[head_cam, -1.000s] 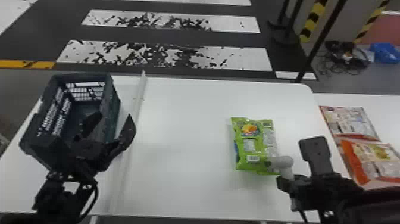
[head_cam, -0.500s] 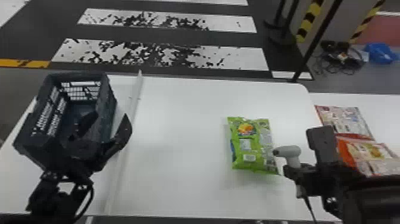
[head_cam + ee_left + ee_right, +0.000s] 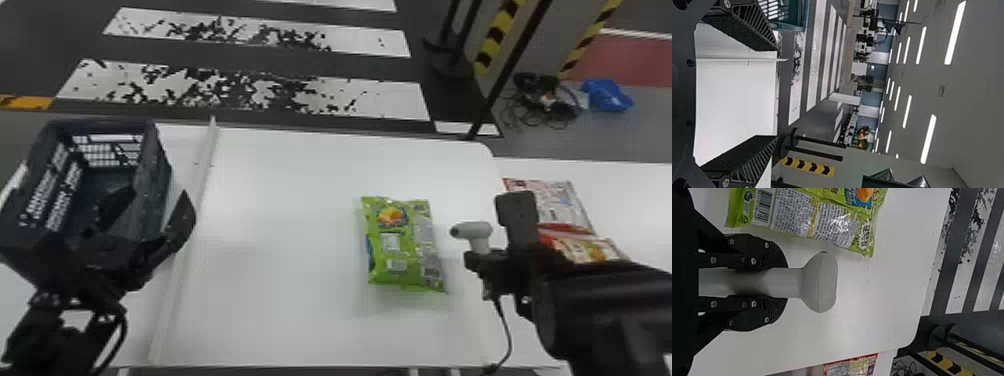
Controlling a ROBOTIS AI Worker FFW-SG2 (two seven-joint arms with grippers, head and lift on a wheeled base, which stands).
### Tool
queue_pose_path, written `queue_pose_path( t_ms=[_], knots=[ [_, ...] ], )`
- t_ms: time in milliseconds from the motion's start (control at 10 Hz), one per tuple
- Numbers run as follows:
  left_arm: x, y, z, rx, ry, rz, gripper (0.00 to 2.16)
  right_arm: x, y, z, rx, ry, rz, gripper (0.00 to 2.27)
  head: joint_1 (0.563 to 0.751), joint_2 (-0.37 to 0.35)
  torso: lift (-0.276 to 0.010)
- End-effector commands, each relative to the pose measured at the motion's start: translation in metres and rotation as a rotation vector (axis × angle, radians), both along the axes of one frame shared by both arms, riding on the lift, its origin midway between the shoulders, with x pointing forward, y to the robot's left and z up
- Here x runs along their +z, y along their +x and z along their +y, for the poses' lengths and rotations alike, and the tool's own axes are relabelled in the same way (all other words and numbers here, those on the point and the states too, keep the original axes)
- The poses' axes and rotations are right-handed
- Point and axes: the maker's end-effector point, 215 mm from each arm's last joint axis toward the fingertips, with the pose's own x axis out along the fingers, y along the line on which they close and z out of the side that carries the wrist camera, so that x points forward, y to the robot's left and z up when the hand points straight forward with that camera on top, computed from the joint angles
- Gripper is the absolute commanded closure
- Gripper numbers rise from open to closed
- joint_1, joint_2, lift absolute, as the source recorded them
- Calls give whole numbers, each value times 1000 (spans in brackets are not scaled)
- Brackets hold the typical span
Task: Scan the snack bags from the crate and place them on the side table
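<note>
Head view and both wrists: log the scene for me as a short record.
Left tool: open, near the crate
Right tool: shut on the scanner
Green snack bag: lying on the main table, barcode up
Scanner position: right of that bag, apart
Side table: holds red-and-white bag, orange bag

One snack bag (image 3: pixel 405 250) is green, the floor (image 3: pixel 380 102) striped black-and-white.

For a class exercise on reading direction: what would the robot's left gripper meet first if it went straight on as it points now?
Probably nothing near: the way ahead of the left gripper looks free above the white tabletop. The crate could brush its left finger; depth is unclear.
</note>
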Motion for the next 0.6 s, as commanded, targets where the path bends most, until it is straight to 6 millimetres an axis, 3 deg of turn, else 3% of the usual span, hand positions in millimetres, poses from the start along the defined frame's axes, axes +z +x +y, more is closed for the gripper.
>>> queue_pose_path(
  t_ms=[0,500],
  knots=[
    [0,0,0,0,0,1,80,-8,12,-8,-2,-10,-1,2253,695,-129,-50],
    [0,0,2,3,1,0,80,-35,40,-23,4,-34,-13,2253,695,-149,-50]
  ],
)
